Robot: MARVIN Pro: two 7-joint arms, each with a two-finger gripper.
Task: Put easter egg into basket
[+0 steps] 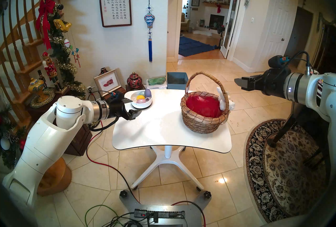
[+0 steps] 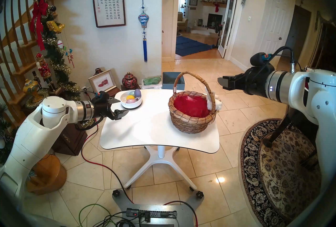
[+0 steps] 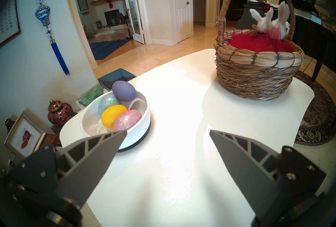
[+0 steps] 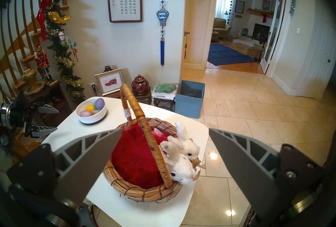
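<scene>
At the far left, the left gripper (image 1: 132,106) hovers over the left edge of the white desk (image 1: 163,130), its two grey fingers spread wide with nothing between them; in the left wrist view the nearer fingertip (image 3: 116,136) overlaps the near rim of the bowl, though whether it touches cannot be told. Just beside it, on the desk's far left corner, stands a shallow white bowl (image 1: 143,105) with a dark base, holding the easter eggs: a purple egg (image 3: 123,90) propped at the far rim, a pale green glittery egg (image 3: 108,102) beneath it, a yellow egg (image 3: 112,115) in the middle and a pink glittery egg (image 3: 127,120) touching the yellow one at the near side. Well apart, on the right half of the desk, sits the basket (image 1: 204,123), round brown wicker with a tall arched handle, red lining and no egg visible inside. White plush bunnies (image 4: 181,159) perch on its right rim, beside the handle's foot. Farther right, off the desk's edge and higher than the basket, the right gripper (image 1: 241,83) hangs in the air over the tiled floor; its wrist view shows its fingers spread wide and holding nothing, with the basket framed between them below.
</scene>
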